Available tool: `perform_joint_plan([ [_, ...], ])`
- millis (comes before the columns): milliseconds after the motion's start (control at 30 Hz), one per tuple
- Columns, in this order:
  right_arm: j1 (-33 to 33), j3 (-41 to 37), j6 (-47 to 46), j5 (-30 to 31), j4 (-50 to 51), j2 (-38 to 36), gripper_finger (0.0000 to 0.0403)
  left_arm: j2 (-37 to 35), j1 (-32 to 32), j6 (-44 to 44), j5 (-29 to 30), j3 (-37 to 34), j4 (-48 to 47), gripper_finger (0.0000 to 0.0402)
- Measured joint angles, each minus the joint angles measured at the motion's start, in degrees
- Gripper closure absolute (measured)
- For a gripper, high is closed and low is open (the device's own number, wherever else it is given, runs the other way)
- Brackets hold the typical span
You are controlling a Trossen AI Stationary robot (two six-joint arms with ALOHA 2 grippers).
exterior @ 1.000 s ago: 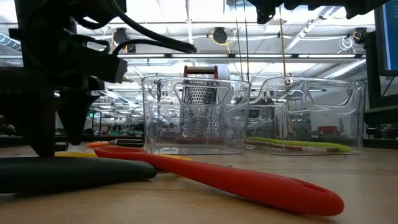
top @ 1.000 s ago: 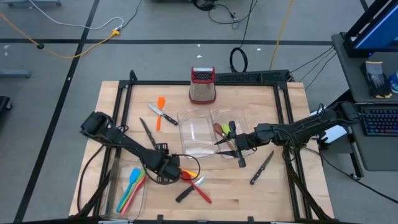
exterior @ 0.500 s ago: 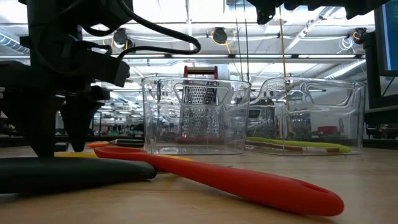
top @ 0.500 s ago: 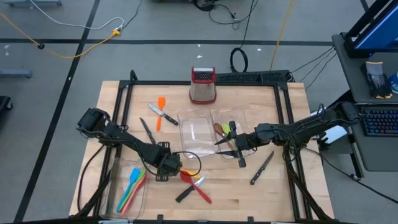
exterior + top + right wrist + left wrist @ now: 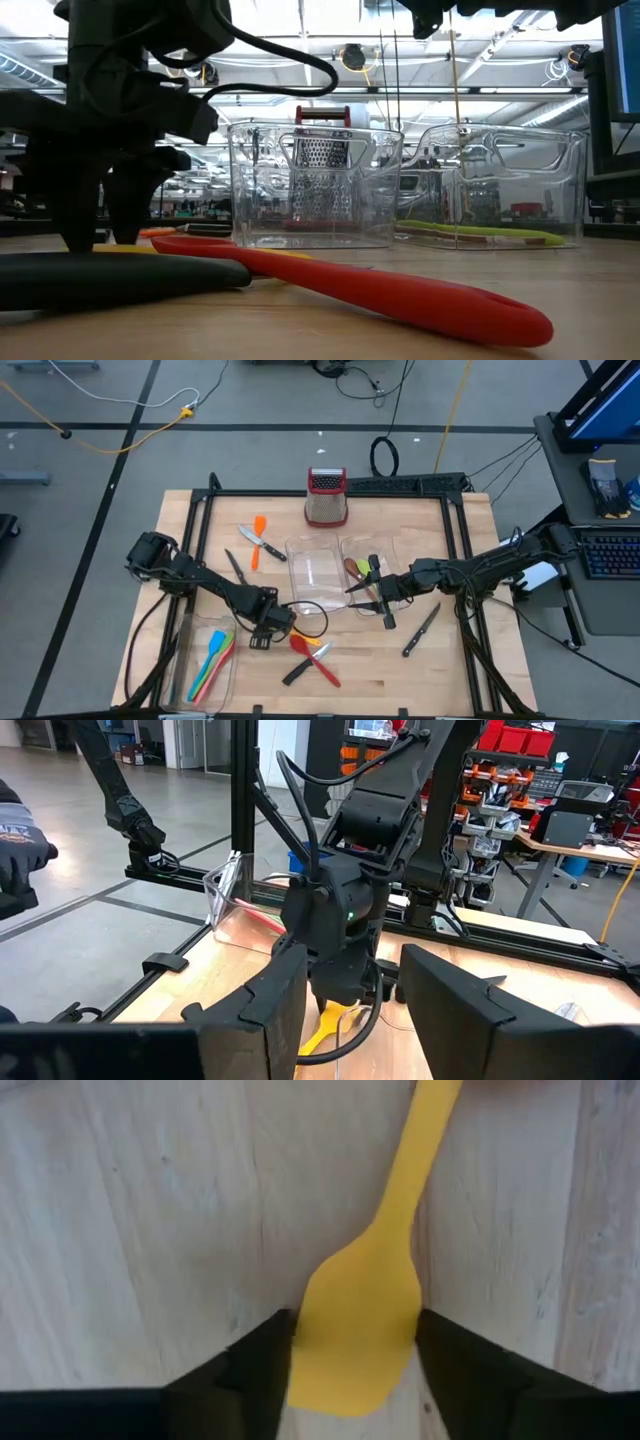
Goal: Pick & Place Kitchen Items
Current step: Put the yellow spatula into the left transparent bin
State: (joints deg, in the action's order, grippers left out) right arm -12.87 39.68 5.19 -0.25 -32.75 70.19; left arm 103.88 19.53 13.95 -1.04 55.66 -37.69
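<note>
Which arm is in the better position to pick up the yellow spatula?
The left. Its claw already straddles the yellow spatula on the table. The right claw hovers at the clear trays, away from it.

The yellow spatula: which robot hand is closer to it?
Left. The left gripper is right over the yellow spatula, jaws on both sides. The right gripper waits over the clear trays.

A wooden bench (image 5: pixel 450 530) holds scattered utensils (image 5: pixel 310 658), knives (image 5: pixel 420 630), three clear trays (image 5: pixel 315 575) and a metal grater (image 5: pixel 326 498).
</note>
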Motion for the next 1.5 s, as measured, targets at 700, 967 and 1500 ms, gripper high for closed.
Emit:
perform_joint_plan([
  [700, 0.01, 0.0, 0.02, 0.15, -0.52, 0.0, 0.0248, -4.84, 4.49, 7.83, 2.71, -0.65, -1.06, 0.0349],
  [967, 0.01, 0.0, 0.03, 0.17, -1.38, 0.0, 0.0248, -10.22, 4.79, 10.62, 2.93, -0.61, -2.66, 0.0352],
  [1500, 0.01, 0.0, 0.19, 0.19, -1.73, 0.0, 0.0248, -13.57, 6.68, 16.81, -7.95, 3.21, -4.31, 0.0352],
])
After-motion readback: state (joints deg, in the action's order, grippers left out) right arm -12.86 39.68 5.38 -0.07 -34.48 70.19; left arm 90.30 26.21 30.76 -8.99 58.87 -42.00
